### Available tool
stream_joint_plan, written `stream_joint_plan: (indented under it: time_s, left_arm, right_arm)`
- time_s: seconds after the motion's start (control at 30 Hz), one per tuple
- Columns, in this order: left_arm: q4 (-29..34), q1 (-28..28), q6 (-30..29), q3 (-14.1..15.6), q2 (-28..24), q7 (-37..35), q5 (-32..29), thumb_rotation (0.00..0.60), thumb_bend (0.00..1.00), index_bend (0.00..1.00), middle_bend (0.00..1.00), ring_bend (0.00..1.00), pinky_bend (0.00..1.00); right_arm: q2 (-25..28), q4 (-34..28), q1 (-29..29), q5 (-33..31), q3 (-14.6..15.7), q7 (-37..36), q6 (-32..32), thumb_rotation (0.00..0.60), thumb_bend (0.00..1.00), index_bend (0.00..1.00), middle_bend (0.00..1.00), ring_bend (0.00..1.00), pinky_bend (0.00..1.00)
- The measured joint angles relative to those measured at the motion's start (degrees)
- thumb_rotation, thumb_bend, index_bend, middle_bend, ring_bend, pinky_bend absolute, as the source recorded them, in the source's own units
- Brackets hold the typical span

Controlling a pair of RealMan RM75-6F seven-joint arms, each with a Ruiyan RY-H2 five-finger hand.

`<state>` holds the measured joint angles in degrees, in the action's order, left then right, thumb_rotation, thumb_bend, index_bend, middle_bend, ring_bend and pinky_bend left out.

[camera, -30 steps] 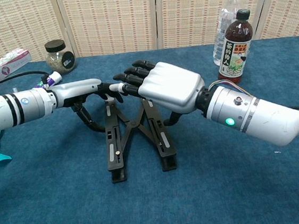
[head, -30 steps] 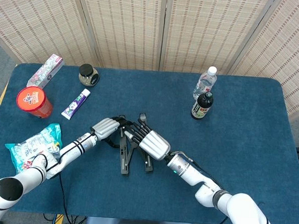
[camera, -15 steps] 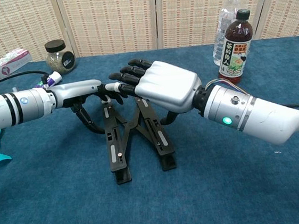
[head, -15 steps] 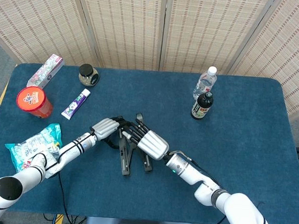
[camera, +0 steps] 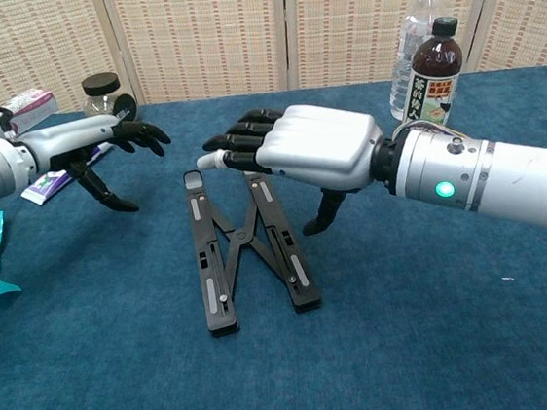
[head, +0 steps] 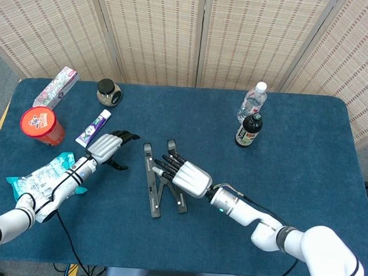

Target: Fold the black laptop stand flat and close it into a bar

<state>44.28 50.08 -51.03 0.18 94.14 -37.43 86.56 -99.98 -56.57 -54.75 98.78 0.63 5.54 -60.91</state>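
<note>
Head view shows the black laptop stand (head: 161,179) lying flat near the middle of the blue table (head: 307,184), its two long bars side by side, joined by short crossed links, and spread apart at both ends, so it is not closed into a bar. The right hand (head: 183,174) hovers over the stand's right bar, palm down, fingers slightly apart and extended to the left across the stand; it grasps nothing. In the chest view the same right hand (camera: 297,149) sits above the stand (camera: 244,252), with its thumb pointing down beside the right bar, and whether the thumb touches the bar cannot be told. The left hand (head: 106,148) is to the left of the stand, apart from it, fingers loosely spread and holding nothing; the chest view shows this left hand (camera: 92,151) raised off the table.

Toward the far left corner lie a patterned box (head: 56,86), a small jar (head: 107,91), a tube (head: 94,127) and a red-lidded can (head: 41,124). A snack bag (head: 42,178) lies near the left edge. Near the far edge on the right stand a clear water bottle (head: 252,102) and a dark drink bottle (head: 249,130), just beside each other.
</note>
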Motion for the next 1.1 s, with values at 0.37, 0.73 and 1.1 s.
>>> stream_joint_plan:
  time_s: [0.37, 0.73, 1.1]
  left_arm:
    - [10.32, -5.38, -2.98, -3.53, -8.24, 9.74, -5.72, 0.6, 0.11, 0.14, 0.18, 0.11, 0.11]
    - [12.6, -7.75, -3.54, -5.32, -10.21, 10.68, -7.43, 0.6, 0.11, 0.14, 0.18, 0.1, 0.11]
    - [11.62, -9.26, -3.48, -5.9, -10.52, 9.8, -7.68, 0.6, 0.11, 0.14, 0.18, 0.1, 0.11]
  right_arm:
    - [15.76, -16.76, -12.25, 1.5, 0.73, -4.71, 19.25, 0.6, 0.0, 0.0, 0.0, 0.0, 0.0]
    - [13.48, -14.43, -17.93, 6.17, 3.68, -6.93, 23.64, 0.6, 0.0, 0.0, 0.0, 0.0, 0.0]
    - [8.46, -7.28, -20.51, 9.79, 6.78, -10.43, 22.21, 0.6, 0.0, 0.0, 0.0, 0.0, 0.0]
